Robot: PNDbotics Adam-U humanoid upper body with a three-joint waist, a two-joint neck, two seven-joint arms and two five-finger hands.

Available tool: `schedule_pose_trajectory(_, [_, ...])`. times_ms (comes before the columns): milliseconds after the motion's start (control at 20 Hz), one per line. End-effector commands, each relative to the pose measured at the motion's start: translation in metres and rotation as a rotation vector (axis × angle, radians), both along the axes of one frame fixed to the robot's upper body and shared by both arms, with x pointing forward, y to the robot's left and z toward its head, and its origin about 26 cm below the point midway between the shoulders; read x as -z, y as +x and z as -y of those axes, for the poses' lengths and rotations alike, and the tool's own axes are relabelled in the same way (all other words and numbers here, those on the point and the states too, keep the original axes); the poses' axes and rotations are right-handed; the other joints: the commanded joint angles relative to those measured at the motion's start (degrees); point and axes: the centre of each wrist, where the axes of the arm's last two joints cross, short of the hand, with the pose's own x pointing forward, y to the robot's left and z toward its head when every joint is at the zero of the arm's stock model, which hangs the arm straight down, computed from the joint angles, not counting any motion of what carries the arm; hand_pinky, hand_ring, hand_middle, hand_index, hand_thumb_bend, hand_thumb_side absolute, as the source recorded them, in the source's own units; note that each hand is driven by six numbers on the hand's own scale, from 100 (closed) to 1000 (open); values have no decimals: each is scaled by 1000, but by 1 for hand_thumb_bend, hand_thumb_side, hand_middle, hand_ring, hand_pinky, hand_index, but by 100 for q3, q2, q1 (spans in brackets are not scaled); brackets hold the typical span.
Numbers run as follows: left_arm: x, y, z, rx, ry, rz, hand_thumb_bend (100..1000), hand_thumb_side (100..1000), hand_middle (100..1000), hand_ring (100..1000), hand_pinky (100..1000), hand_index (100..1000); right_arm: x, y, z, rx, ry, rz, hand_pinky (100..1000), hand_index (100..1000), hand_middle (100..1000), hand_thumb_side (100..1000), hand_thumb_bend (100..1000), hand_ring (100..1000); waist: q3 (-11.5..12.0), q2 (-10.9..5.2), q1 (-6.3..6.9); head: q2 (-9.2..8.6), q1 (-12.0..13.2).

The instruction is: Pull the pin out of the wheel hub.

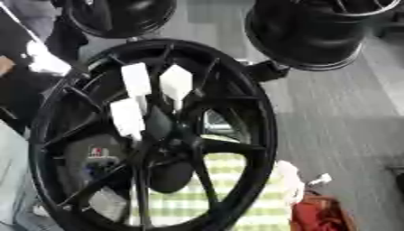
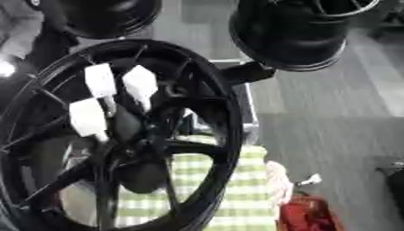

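A large black spoked alloy wheel hub (image 1: pixel 154 135) lies face up, filling the view, three white cube-headed pins standing near its glossy centre. No robot hand shows in either view, so whether its fingers are apart or together cannot be told. The pins can be made out against the dark spokes. Green-and-white checked cloth (image 1: pixel 229 194) shows behind. Likely risk: reaching blind between the spokes could snag fingers or tip the flat-lying wheel.
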Motion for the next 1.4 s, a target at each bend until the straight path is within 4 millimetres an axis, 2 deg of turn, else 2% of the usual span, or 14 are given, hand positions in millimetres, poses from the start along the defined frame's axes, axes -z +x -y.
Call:
schedule_pose_trajectory(50, [-12, -4, -8, -23, -3, 33, 449, 405, 790, 831, 848, 813, -15, -3, 3, 11, -38, 26, 835, 804, 764, 649, 100, 802, 0, -97, -3, 27, -4])
schedule_pose_trajectory(700, [-8, -3, -9, -24, 2, 17, 470, 422, 790, 831, 847, 817, -16, -3, 3, 12, -44, 28, 835, 804, 764, 647, 100, 803, -9, -108, 5, 27, -3])
schedule_pose_trajectory(1050, [0, -2, -12, -90, -4, -41, 547, 456, 775, 823, 841, 824, -16, -3, 3, 17, -45, 31, 834, 804, 763, 651, 100, 802, -6, -118, 30, 27, -12])
schedule_pose_trajectory(1400, [10, -5, -8, -184, -2, -95, 598, 487, 774, 824, 842, 834, -15, -2, 3, 16, -46, 28, 834, 804, 763, 650, 100, 802, 4, -140, 56, 27, -7])
